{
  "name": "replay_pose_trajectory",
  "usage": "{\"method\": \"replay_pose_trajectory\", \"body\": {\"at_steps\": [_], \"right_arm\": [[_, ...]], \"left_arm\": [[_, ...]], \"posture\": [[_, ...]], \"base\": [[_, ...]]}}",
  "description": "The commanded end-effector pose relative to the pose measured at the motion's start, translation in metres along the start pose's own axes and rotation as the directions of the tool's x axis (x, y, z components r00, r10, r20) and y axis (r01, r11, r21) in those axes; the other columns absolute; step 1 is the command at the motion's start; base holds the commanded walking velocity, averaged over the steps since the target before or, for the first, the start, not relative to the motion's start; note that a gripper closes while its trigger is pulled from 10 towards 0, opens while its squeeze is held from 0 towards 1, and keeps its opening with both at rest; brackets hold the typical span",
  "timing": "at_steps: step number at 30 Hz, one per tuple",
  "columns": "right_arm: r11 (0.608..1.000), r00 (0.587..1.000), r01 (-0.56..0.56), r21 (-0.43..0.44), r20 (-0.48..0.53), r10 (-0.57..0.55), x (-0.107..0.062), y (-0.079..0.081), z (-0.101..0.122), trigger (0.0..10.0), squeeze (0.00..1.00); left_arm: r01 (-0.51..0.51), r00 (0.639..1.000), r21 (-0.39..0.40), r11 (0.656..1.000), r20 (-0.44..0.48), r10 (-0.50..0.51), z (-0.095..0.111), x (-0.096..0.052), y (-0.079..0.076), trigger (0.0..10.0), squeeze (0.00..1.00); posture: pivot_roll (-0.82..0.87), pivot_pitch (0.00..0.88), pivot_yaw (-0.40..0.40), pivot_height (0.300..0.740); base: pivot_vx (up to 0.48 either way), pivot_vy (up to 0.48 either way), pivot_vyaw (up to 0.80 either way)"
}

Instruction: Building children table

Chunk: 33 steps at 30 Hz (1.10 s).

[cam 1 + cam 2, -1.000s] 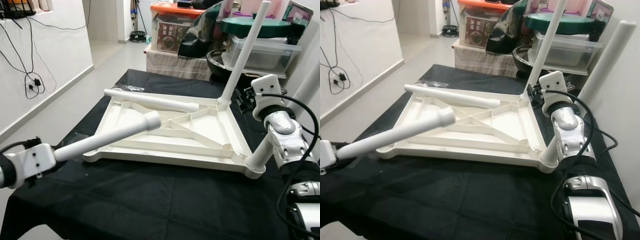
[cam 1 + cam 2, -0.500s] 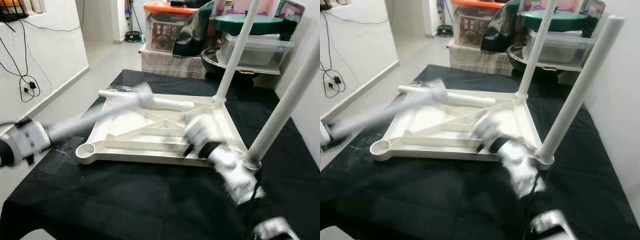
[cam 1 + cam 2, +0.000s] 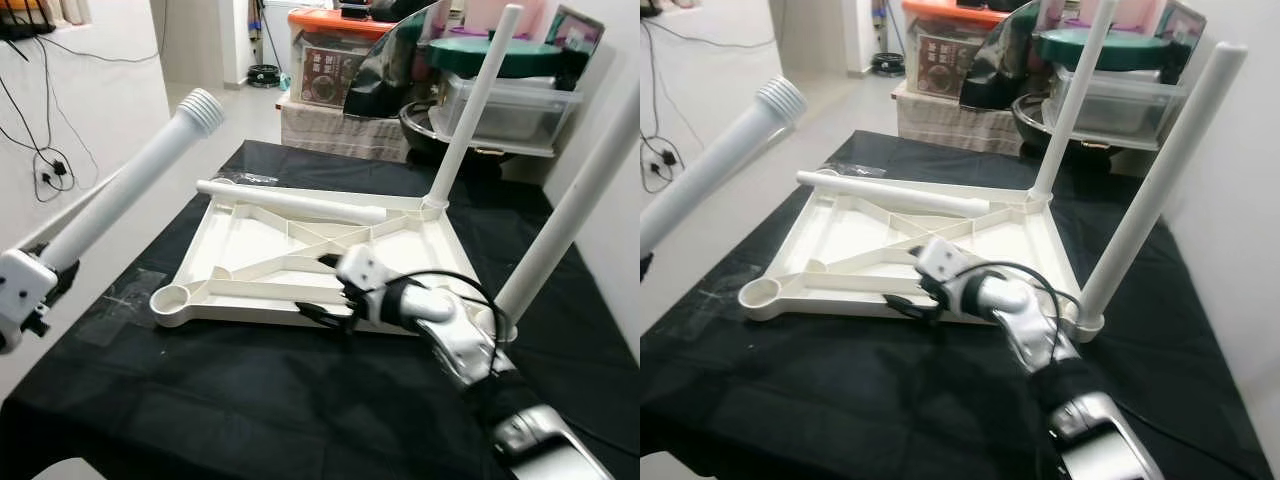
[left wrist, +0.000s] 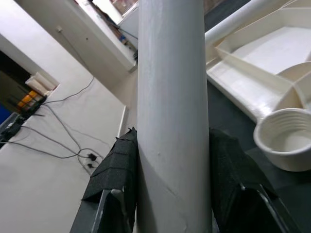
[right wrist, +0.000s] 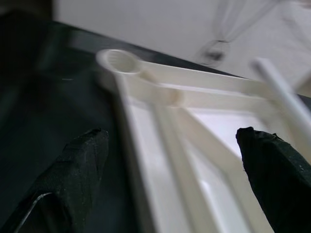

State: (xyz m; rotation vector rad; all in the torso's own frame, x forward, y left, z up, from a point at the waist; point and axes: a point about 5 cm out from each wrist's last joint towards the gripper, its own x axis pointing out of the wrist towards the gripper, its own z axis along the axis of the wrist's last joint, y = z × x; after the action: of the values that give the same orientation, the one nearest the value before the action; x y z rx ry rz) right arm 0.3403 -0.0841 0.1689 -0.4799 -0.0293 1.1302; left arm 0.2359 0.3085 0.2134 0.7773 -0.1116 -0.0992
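Observation:
The white table top (image 3: 250,235) lies upside down on a black cloth. Two white legs stand in it, one at the far right corner (image 3: 468,115) and one at the near right corner (image 3: 565,225). A loose leg (image 3: 290,201) lies across its far edge. The near left socket (image 3: 174,298) is empty. My left gripper (image 3: 55,272) is shut on another leg (image 4: 172,116), held slanting up to the left of the top with its threaded end (image 3: 203,108) high. My right gripper (image 3: 322,290) hovers open at the top's front rim, its fingers (image 5: 82,160) spread wide.
Storage bins (image 3: 335,55) and a clear box (image 3: 510,105) crowd the floor behind the table. A wall with hanging cables (image 3: 55,165) runs along the left. Black cloth (image 3: 250,400) covers the whole table.
The left gripper swung its leg up and leftward, off the table top. The right arm swept from the far right corner down to the front rim.

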Motion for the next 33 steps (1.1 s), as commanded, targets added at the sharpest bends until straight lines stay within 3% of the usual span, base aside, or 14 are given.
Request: {"method": "replay_pose_trajectory", "body": {"at_steps": [1,5,9,17,21,23,25,26,33], "right_arm": [[0.996,0.995,-0.086,0.012,-0.054,0.087,0.004,0.01,-0.009,10.0,0.0],[0.991,0.983,-0.132,0.014,-0.125,0.133,0.008,0.015,-0.017,10.0,0.0],[0.978,0.959,-0.196,0.069,-0.194,0.205,0.011,0.023,-0.03,10.0,0.0],[0.99,0.945,-0.096,0.102,-0.302,0.123,0.025,0.015,-0.043,10.0,0.0],[0.99,0.953,-0.101,0.103,-0.276,0.126,0.03,0.013,-0.036,10.0,0.0],[0.988,0.973,-0.121,0.1,-0.186,0.138,0.036,0.008,-0.019,10.0,0.0],[0.988,0.973,-0.121,0.1,-0.186,0.138,0.036,0.008,-0.019,10.0,0.0],[0.984,0.978,-0.154,0.092,-0.125,0.165,0.034,0.004,-0.007,10.0,0.0],[0.979,0.978,-0.176,0.108,-0.09,0.186,0.031,-0.002,-0.002,10.0,0.0]], "left_arm": [[0.012,0.999,-0.011,1.0,0.04,-0.012,0.009,0.0,-0.007,10.0,0.0],[0.035,0.998,-0.013,0.999,0.05,-0.034,0.011,0.0,-0.016,10.0,0.0],[0.036,0.998,-0.026,0.999,0.05,-0.034,0.014,0.002,-0.024,10.0,0.0],[0.033,0.998,-0.038,0.999,0.061,-0.031,0.019,0.004,-0.028,10.0,0.0],[0.032,0.997,-0.043,0.999,0.068,-0.029,0.022,0.004,-0.029,10.0,0.0],[0.033,0.997,-0.053,0.998,0.078,-0.029,0.025,0.003,-0.032,10.0,0.0],[0.033,0.997,-0.053,0.998,0.078,-0.029,0.025,0.003,-0.032,10.0,0.0],[0.038,0.996,-0.065,0.997,0.084,-0.032,0.027,0.002,-0.036,10.0,0.0],[0.042,0.996,-0.076,0.996,0.087,-0.036,0.029,0.001,-0.04,10.0,0.0]], "posture": [[0.09,0.0,-0.105,0.74],[0.09,0.0,-0.1,0.74],[0.09,0.0,-0.096,0.74],[0.1,0.0,-0.098,0.74],[0.1,0.0,-0.101,0.74],[0.11,0.0,-0.107,0.74],[0.11,0.0,-0.107,0.74],[0.11,0.0,-0.11,0.74],[0.1,0.0,-0.112,0.74]], "base": [[0.0,0.0,0.0],[0.0,0.0,0.0],[0.0,0.0,0.0],[0.0,0.0,0.0],[0.0,0.0,0.0],[0.0,0.0,0.0],[0.0,0.0,0.0],[0.0,0.0,0.0],[0.0,0.0,0.0]]}}
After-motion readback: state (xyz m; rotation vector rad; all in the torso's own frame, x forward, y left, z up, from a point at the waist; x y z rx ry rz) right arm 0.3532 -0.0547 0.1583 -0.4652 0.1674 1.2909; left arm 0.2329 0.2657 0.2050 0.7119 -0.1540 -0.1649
